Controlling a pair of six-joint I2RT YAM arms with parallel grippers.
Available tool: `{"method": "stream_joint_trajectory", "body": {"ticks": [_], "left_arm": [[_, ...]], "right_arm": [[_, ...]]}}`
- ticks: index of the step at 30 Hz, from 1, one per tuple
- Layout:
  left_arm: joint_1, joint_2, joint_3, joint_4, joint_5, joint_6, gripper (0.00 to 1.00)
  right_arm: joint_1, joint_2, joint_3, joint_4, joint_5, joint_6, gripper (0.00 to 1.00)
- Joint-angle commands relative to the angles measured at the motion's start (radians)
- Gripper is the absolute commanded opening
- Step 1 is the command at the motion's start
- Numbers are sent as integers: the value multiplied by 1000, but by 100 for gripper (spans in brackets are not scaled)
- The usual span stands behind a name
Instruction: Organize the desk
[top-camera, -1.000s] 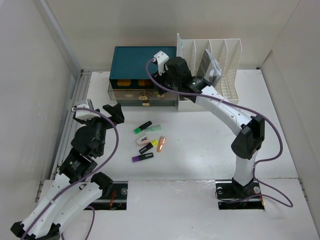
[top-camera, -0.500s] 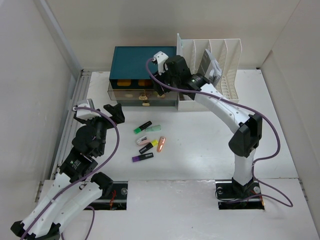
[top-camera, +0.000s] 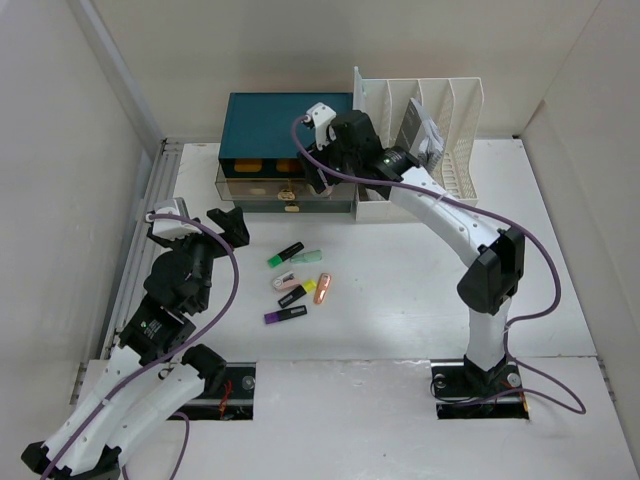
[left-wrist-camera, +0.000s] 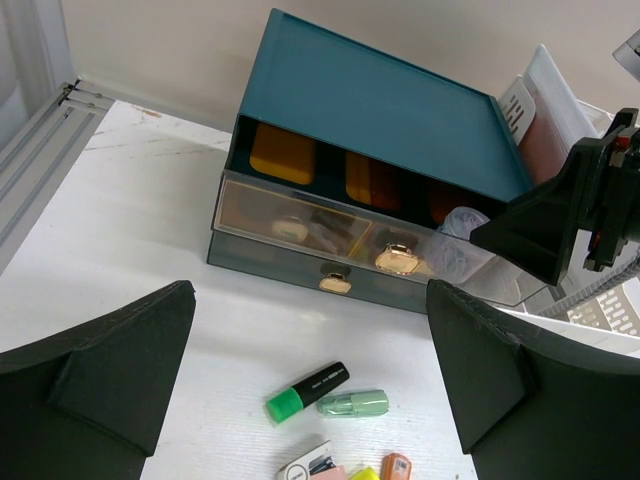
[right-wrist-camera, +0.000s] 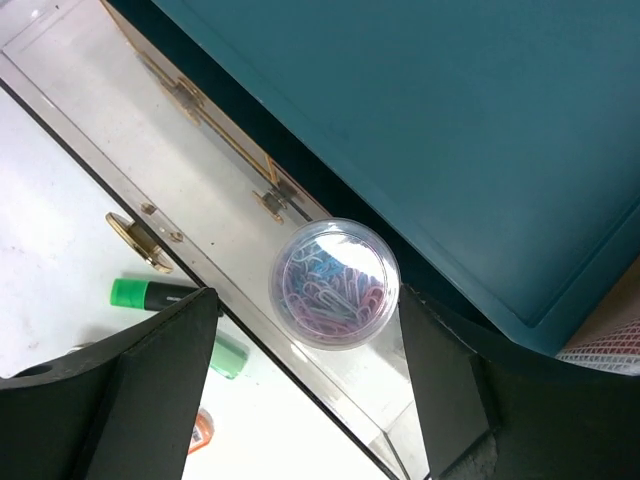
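Over the white surface stretching below, the right claw is hovering open over a paper-clip tub (in a drawer of the far-edge teal box); the left claw is gaping open.

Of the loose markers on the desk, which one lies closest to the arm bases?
The purple-and-black highlighter. It sits at the near end of the cluster, and every other marker lies farther toward the teal drawer box.
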Motion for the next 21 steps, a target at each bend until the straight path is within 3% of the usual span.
{"method": "stream_joint_trajectory", "body": {"ticks": [1, 2, 4, 5, 6, 7, 9, 11, 17, 21], "left_arm": [[1, -1, 7, 22, -14, -3, 100], [1, -1, 7, 22, -14, -3, 100], [1, -1, 7, 22, -14, -3, 100], [1, -1, 7, 22, -14, -3, 100], [1, -1, 7, 22, -14, -3, 100], [1, -1, 7, 22, -14, -3, 100], [1, -1, 7, 22, -14, -3, 100], [1, -1, 7, 22, -14, -3, 100], [1, -1, 7, 22, -14, -3, 100], [1, -10, 7, 22, -14, -3, 100]], "right_arm": [[-4, -58, 28, 26, -13, -11, 78], [-4, -71, -3, 58, -22, -23, 77], [-4, -121, -43, 97, -78, -47, 64], [-4, -143, -67, 141, -112, -66, 56], [-4, -184, -124, 164, -152, -102, 36], [-4, -201, -150, 183, -243, -126, 26], [-4, -224, -202, 206, -314, -168, 9], [-4, -224, -203, 194, -377, -193, 1], [-4, -163, -166, 97, -479, -261, 0], [-4, -114, -127, 45, -439, -276, 0]]}}
